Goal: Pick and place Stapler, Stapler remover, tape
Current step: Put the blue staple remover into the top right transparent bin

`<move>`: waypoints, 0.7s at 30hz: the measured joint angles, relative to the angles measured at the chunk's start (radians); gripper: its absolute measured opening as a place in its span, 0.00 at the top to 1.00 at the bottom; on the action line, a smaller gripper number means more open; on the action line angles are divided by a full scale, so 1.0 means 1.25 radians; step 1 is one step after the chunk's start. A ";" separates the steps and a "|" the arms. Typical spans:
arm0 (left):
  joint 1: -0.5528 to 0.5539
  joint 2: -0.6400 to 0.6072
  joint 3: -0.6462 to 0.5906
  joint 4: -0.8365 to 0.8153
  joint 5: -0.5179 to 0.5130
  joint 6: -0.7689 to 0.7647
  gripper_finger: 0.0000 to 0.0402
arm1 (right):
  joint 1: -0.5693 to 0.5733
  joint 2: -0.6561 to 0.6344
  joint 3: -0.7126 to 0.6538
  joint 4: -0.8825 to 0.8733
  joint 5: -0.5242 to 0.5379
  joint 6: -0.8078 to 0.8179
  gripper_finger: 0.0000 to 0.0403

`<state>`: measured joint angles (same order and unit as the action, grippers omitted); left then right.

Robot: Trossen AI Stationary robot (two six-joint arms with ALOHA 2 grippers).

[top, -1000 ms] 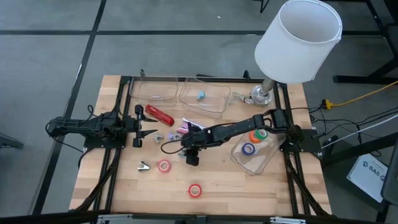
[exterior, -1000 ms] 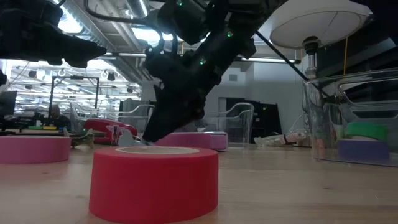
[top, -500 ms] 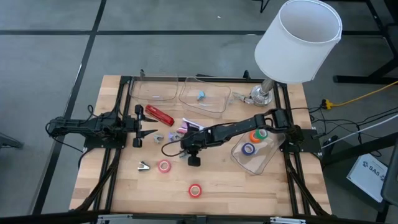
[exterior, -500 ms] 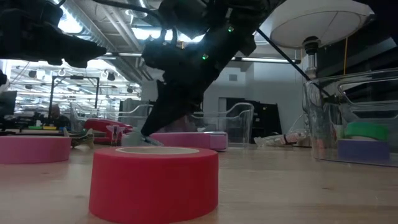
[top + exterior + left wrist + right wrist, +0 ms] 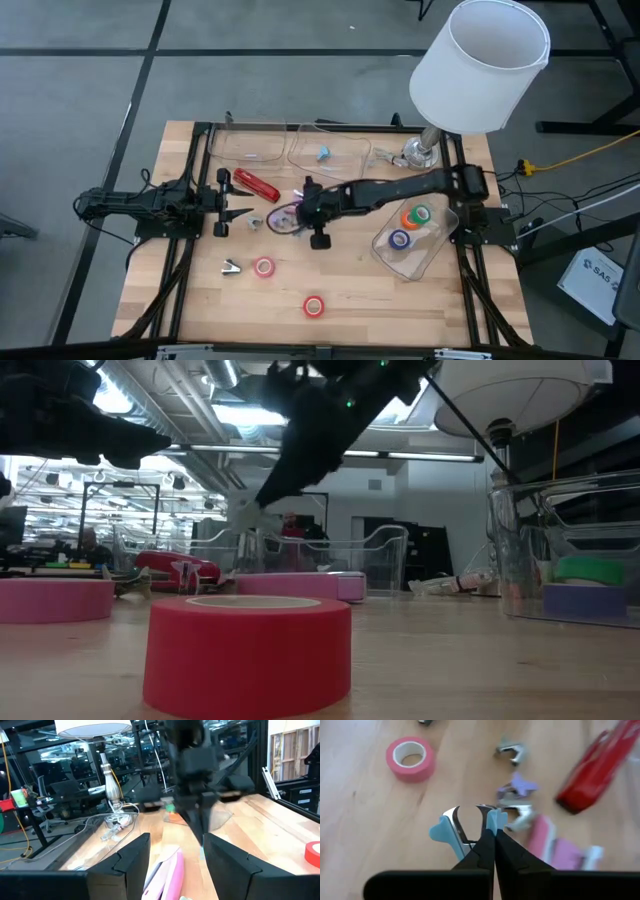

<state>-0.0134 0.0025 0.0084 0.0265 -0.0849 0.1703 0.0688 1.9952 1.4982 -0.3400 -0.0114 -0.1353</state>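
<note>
My right gripper (image 5: 491, 836) hangs above the table's middle (image 5: 296, 213), shut on a light blue staple remover (image 5: 462, 827), which also shows in the low view (image 5: 245, 517). Below it lie a pink stapler (image 5: 555, 847), a red stapler (image 5: 256, 184), a purple remover (image 5: 517, 787) and silvery removers. A pink tape roll (image 5: 264, 266) and a red tape roll (image 5: 314, 306) lie flat nearer the front edge. My left gripper (image 5: 240, 203) waits open at the table's left, level, nothing between its fingers. My right gripper pinches the light blue staple remover between its two fingertips, beside one blue wing (image 5: 495, 820). The fingers come slanting down from the table's right side. The remover's metal claws (image 5: 454, 814) point away from the fingers, and it hangs lifted clear of the table.
A clear container (image 5: 410, 240) at the right holds green, orange and blue tape rolls. Two clear trays (image 5: 290, 150) stand at the far edge, one with a small blue piece (image 5: 323, 154). A white lamp (image 5: 480, 65) stands at the far right corner.
My right gripper has taken hold of the light blue staple remover on the table and risen with it, shifting toward the far edge and rolling about its own line. The remover now hangs clear of the wood.
</note>
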 joint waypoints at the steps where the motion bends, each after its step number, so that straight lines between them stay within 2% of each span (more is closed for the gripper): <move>1: 0.000 0.000 0.000 0.000 0.000 0.000 0.55 | -0.006 -0.011 0.000 -0.004 0.000 -0.013 1.00; 13: 0.000 0.000 0.000 0.000 0.000 0.000 0.55 | -0.139 -0.112 0.000 -0.054 -0.001 -0.147 1.00; 21: 0.000 0.000 0.000 0.000 0.000 0.000 0.55 | -0.243 -0.121 -0.011 -0.054 -0.012 -0.156 1.00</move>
<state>-0.0135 0.0025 0.0084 0.0265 -0.0849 0.1703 -0.2352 1.8444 1.4845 -0.4079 -0.0269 -0.3299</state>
